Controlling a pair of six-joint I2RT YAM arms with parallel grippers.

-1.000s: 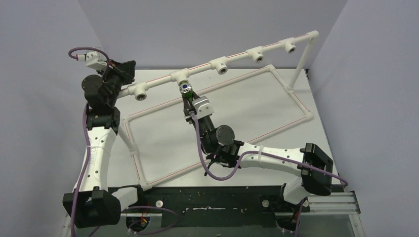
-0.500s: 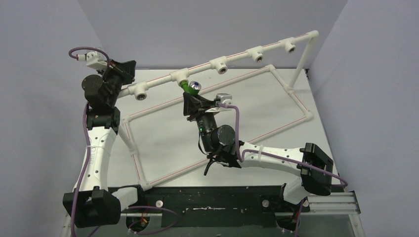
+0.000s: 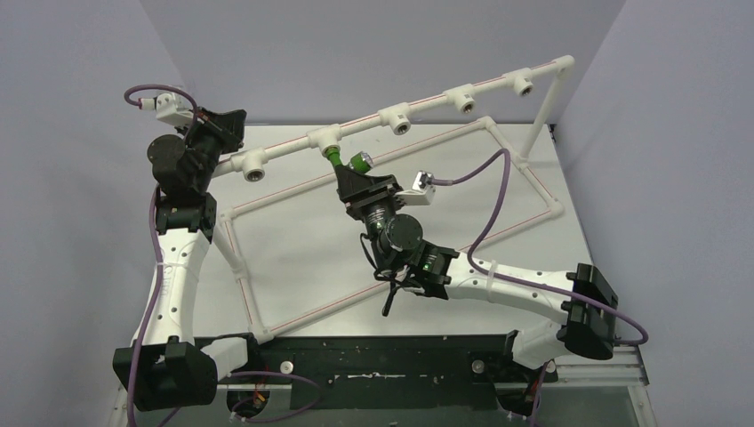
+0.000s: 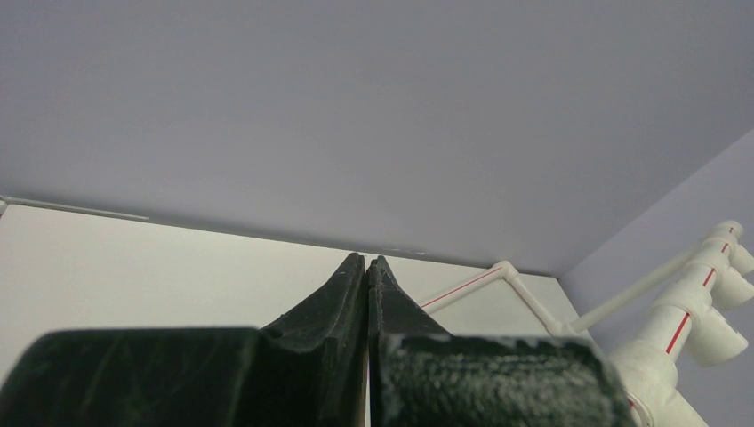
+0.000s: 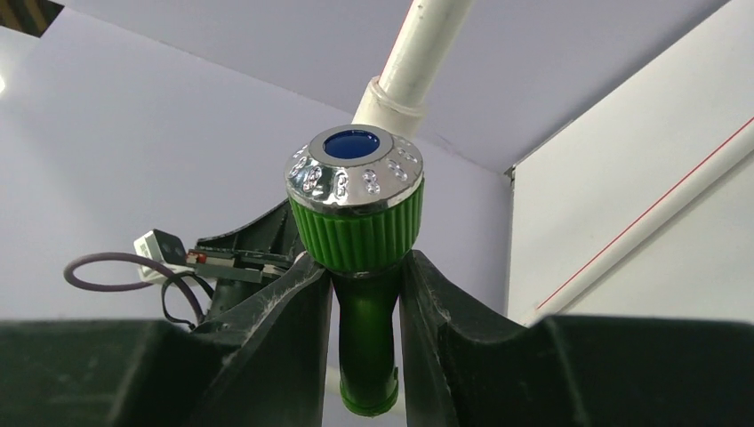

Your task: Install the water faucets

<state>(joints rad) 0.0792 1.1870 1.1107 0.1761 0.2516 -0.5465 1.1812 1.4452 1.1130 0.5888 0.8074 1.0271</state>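
Observation:
The green faucet [image 3: 345, 162] sits with its threaded end at the second tee [image 3: 324, 140] of the raised white pipe rail. My right gripper [image 3: 349, 176] is shut on the faucet. In the right wrist view the fingers [image 5: 293, 307] clamp the green stem [image 5: 368, 342] below its ribbed knob with the silver and blue cap. My left gripper [image 3: 233, 124] is shut and empty at the rail's left end, beside the first tee [image 3: 253, 166]. In the left wrist view its fingertips [image 4: 366, 263] meet with nothing between them.
The rail carries three more open tees [image 3: 397, 118] toward the right, ending at an upright post [image 3: 544, 107]. A white pipe frame with red stripes [image 3: 525, 173] lies flat on the table. Grey walls stand close behind and on both sides.
My right wrist has rolled clockwise with the faucet in its grip; the knob swung from facing up to pointing right, and the wrist camera moved from left to right. The left arm has not moved.

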